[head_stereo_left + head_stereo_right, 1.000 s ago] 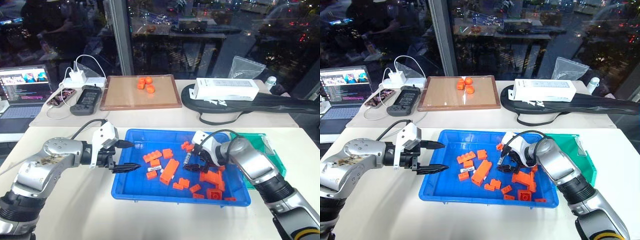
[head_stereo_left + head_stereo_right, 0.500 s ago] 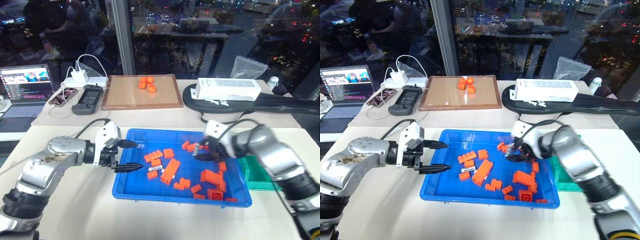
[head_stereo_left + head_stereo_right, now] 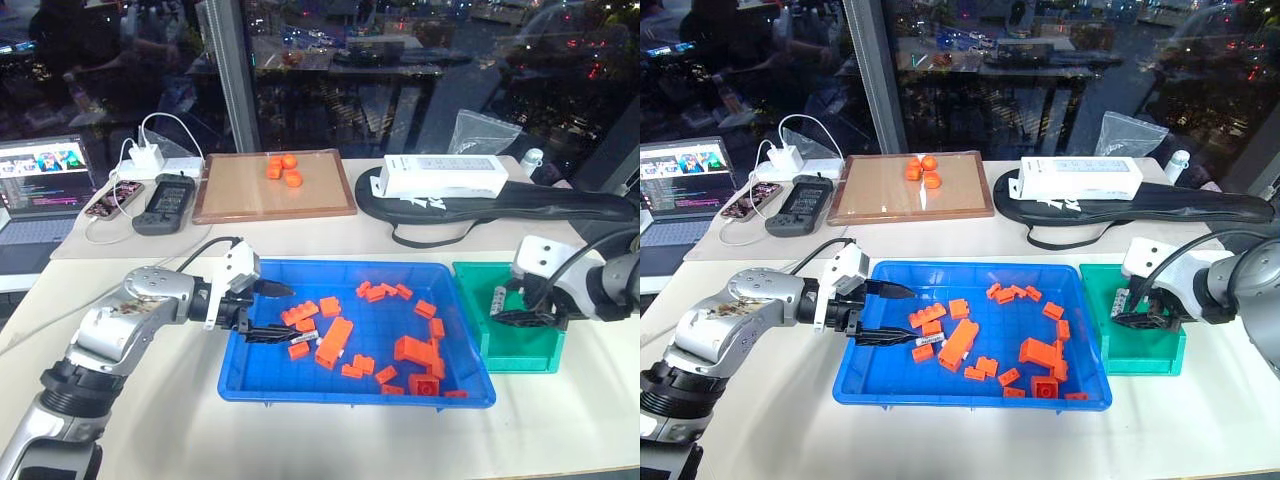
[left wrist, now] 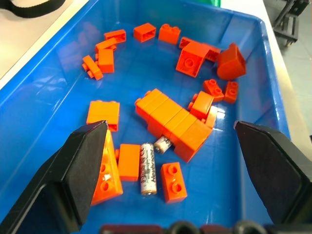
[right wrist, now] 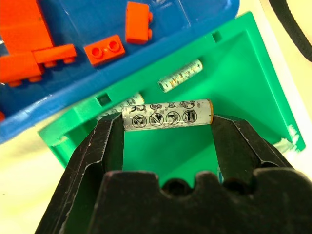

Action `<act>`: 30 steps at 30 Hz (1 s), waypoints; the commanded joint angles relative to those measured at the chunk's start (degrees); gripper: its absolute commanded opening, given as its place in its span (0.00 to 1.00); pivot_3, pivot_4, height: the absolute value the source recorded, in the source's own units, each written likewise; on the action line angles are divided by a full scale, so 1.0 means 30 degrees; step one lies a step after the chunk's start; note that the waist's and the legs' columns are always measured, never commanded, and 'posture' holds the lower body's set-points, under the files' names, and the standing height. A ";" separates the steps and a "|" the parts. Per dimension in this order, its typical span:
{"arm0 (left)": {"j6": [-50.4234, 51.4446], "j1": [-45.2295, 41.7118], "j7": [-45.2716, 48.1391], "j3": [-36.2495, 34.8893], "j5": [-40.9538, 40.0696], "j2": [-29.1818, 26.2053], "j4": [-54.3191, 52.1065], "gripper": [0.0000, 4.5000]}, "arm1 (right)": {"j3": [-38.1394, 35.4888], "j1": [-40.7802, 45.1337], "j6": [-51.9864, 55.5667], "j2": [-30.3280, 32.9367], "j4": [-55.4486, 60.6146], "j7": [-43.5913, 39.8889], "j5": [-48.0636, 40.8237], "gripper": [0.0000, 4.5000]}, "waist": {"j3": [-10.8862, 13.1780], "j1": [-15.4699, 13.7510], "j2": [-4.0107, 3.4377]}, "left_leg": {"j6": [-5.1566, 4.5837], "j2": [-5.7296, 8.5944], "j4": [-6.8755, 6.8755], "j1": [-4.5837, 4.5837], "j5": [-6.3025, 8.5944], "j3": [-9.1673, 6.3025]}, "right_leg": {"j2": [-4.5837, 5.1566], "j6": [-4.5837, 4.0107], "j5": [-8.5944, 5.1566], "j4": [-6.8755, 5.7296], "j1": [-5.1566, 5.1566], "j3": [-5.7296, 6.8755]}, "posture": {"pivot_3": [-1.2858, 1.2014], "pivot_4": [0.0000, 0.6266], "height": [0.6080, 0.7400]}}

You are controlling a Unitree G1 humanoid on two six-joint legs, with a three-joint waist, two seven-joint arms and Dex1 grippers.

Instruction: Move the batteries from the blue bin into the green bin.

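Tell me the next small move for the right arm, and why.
Probably open the right gripper: it holds a battery end to end directly above the green bin, where two other batteries already lie, so releasing should drop it in.

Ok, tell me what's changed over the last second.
The right gripper, its jaws clamped on a battery end to end, swung out of the blue bin to above the green bin. The left gripper stayed open over the bricks.
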State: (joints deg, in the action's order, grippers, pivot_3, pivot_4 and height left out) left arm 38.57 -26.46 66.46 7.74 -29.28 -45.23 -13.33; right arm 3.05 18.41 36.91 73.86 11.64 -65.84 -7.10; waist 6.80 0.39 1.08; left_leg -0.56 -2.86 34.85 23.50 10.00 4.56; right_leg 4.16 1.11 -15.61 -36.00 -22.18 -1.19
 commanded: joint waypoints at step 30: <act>0.1016 0.2306 -0.1784 -0.2428 -0.0866 -0.0733 -0.3081 1.00 | 1.0930 1.1482 -1.4184 -1.2059 -0.7107 -0.5907 0.4531 0.99 | 0.0029 -0.0010 -0.0030 | -0.0003 -0.0043 0.0004 -0.0021 -0.0001 0.0046 | -0.0094 -0.0009 0.0017 -0.0046 -0.0013 -0.0068 | 0.52 0.24 1.00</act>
State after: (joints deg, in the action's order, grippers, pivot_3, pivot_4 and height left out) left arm 41.40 -20.21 62.03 3.00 -30.72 -46.70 -19.75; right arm 35.63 50.87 -2.21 38.51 -8.78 -82.16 5.77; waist 6.89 0.36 0.99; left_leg -0.57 -2.99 34.86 23.43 10.00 4.70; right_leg 3.88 1.08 -15.56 -36.13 -22.22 -1.40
